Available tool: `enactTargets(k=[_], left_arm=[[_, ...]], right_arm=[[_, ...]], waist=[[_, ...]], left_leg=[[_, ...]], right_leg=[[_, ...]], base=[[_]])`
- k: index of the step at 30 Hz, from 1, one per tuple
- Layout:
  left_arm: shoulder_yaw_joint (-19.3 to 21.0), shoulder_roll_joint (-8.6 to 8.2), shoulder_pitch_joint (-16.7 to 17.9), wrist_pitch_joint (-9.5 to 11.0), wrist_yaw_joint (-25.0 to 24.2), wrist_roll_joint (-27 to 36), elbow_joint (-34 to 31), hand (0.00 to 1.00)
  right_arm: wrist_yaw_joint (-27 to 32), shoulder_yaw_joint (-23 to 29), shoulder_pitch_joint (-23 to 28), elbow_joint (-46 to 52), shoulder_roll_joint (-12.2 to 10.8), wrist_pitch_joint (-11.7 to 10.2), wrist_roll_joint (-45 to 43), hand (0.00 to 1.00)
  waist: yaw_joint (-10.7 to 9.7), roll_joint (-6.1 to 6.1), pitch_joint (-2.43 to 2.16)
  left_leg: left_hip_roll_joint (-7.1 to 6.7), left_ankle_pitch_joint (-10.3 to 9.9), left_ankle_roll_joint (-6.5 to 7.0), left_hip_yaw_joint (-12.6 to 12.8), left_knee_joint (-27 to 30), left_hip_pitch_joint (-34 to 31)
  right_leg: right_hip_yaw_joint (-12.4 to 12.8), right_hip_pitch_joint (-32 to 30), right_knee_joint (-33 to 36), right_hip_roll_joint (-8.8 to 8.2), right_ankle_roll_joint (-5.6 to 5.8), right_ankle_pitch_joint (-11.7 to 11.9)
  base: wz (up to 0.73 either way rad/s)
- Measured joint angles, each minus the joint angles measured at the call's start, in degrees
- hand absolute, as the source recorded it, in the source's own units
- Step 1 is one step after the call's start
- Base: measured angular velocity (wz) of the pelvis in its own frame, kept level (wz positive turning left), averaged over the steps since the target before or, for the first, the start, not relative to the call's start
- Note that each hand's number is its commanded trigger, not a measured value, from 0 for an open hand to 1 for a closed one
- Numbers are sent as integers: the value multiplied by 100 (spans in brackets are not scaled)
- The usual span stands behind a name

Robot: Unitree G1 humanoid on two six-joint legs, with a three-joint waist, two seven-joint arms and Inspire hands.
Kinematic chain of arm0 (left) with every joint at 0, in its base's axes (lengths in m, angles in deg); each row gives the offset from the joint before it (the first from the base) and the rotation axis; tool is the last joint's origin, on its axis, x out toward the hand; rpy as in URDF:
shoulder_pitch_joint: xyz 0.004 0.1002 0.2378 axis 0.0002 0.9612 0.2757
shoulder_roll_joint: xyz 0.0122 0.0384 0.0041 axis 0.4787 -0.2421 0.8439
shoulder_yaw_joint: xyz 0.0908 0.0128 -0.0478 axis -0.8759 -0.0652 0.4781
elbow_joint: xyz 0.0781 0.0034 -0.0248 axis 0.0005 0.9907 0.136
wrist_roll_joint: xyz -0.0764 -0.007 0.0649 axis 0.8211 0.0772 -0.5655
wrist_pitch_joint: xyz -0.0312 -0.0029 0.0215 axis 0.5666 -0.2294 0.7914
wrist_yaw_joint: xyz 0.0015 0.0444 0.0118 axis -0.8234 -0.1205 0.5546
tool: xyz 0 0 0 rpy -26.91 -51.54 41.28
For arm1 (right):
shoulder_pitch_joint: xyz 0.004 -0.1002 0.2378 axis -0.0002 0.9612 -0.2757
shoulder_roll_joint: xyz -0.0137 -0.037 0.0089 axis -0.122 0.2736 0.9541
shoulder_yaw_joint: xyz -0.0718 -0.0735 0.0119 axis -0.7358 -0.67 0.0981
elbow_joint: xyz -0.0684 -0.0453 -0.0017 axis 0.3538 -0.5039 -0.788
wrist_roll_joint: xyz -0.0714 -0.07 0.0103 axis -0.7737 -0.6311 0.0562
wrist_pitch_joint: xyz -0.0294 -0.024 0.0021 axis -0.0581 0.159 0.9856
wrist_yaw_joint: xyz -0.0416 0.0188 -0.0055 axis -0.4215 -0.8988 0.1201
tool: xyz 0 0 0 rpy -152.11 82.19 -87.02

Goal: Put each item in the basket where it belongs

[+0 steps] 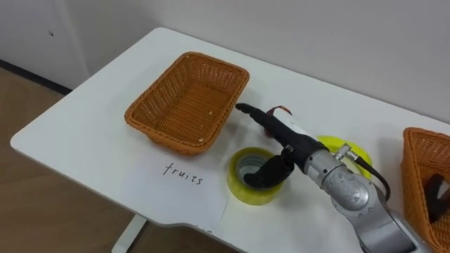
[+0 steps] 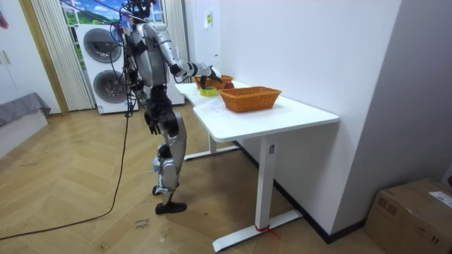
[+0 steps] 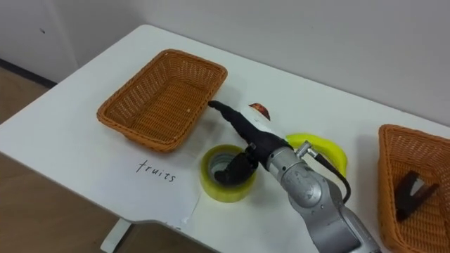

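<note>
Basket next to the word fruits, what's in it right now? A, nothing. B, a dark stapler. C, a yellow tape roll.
A: the fruits basket shows only its bare woven bottom, and the yellow tape roll lies outside it on the table.

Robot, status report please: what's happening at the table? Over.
Right hand open over yellow tape roll, fingers pointing at fruits basket. Left hand hangs by its side. Fruits basket empty. Nothing blocking.

Tape roll [image 1: 242, 191] and empty basket [image 1: 165, 133] hem the robot hand [image 1: 281, 133]; bare table [image 1: 84, 140] lies left.
</note>
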Motion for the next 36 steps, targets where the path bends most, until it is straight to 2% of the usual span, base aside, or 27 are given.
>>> enactTargets(k=[5,10,15,23,36], left_arm=[[0,4,-27,0,-78,-1,-1,0],[1,5,-29,-50,-104,-12,-12,0],[4,26,-35,-163,-141,-32,-142,0],[3,30,-28,-289,-211,-126,-409,0],[20,48,-28,-463,-253,-127,-374,0]], right_arm=[[-57,0,0,1,-1,14,-23,0],[-122,3,1,1,7,141,-119,0],[-223,13,-1,-4,9,360,-220,0],[-379,32,-1,2,11,500,-336,0],[-1304,250,-54,-2,21,748,-389,0]], waist=[[-15,-1,1],[-21,-16,11],[-24,-39,29],[-30,-43,27],[-21,-98,20]], left_leg=[[-1,1,0,-14,-8,9],[-2,0,0,-13,-17,10],[-7,-1,2,-12,-15,-17],[-9,-1,2,-11,-16,-24],[-30,1,6,-59,11,-16]], right_leg=[[-11,10,0,-1,0,0],[-19,9,-1,-4,0,0],[-23,-13,-1,-10,2,-1],[-16,-24,-1,-11,4,-2],[-57,5,-3,-23,6,-3]], base=[[0],[0],[0],[0],[1]])
